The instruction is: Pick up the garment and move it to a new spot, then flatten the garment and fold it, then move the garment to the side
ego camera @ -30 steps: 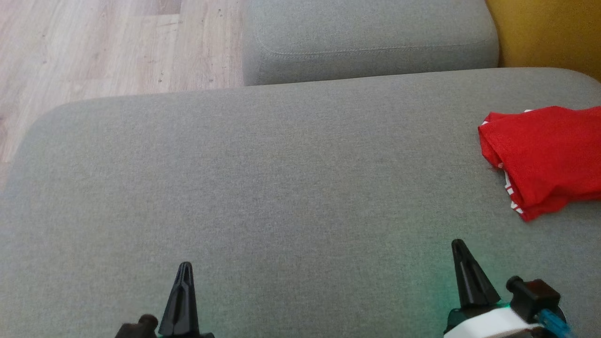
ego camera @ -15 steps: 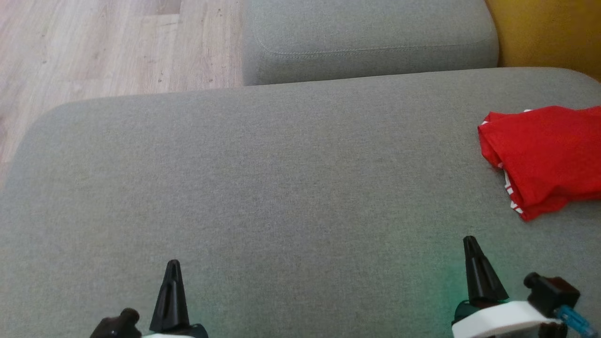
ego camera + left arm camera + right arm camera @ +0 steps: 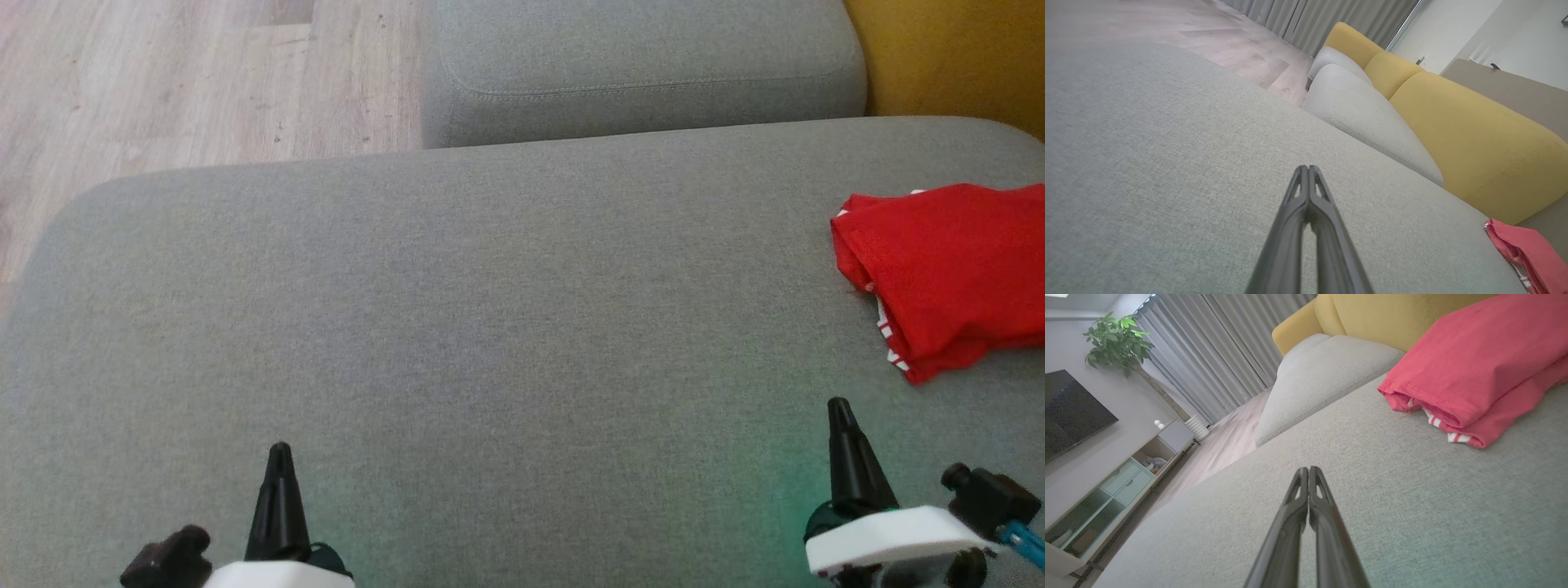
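Note:
The garment [image 3: 947, 273] lies folded in a red bundle at the right edge of the grey cushion [image 3: 490, 327], its red-and-white striped trim peeking out on the near side. In the right wrist view the garment [image 3: 1470, 363] sits ahead and to the right of my right gripper [image 3: 1308, 468], well apart from it. My right gripper [image 3: 838, 403] is shut and empty, below the garment in the head view. Far to the left, my left gripper [image 3: 279, 447] is also shut and empty. In the left wrist view, my left gripper [image 3: 1308, 167] points over bare cushion, with the garment [image 3: 1531, 253] at the lower right.
A second grey cushion [image 3: 645, 69] adjoins the far side, with a yellow backrest [image 3: 955, 57] at the top right. Wooden floor [image 3: 188, 82] lies beyond the cushion's left and far edges. A low cabinet [image 3: 1106, 486], a plant [image 3: 1118, 343] and curtains stand across the room.
Both grippers have drifted outward: the left one to the left and slightly higher in the head view, the right one to the right and slightly higher. The garment has not moved.

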### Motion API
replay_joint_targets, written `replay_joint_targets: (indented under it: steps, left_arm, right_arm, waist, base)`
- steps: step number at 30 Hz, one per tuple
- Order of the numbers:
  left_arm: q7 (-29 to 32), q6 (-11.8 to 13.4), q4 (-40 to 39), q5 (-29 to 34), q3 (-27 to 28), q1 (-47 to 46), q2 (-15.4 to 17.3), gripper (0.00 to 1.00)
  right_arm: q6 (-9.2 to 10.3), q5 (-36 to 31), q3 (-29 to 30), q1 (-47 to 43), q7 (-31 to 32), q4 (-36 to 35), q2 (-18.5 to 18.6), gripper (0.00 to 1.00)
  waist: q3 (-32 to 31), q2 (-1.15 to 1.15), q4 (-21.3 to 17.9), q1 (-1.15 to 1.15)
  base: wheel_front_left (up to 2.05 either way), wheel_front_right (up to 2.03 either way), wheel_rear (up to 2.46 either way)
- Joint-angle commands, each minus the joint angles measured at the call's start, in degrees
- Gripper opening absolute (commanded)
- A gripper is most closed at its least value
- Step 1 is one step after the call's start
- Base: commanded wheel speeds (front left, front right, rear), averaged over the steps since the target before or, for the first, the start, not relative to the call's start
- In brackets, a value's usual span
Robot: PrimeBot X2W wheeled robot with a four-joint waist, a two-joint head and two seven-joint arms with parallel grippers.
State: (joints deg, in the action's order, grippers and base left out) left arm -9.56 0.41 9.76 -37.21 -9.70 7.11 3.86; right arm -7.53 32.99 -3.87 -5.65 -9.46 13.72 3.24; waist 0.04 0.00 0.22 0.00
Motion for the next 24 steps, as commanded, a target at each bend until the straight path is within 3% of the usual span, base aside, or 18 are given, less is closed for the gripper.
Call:
replay_joint_targets:
  steps: [1,24]
  left_arm:
    - [0.4,-0.6,-1.44,-1.82,1.35,-2.75,0.66,0.0]
    - [3.78,-2.54,-0.02,-16.72,4.34,-5.45,0.91,0.0]
  right_arm:
    - [0.01,2.15,0.06,3.16,0.59,-1.66,1.01,0.0]
    - [0.02,18.05,1.88,5.38,3.92,-1.2,1.31,0.0]
  waist:
    - [0.0,0.0,0.0,0.0]
    - [0.04,0.0,-0.06,0.0]
  base:
    - [0.0,0.0,0.0]
    - [0.0,0.0,0.0]
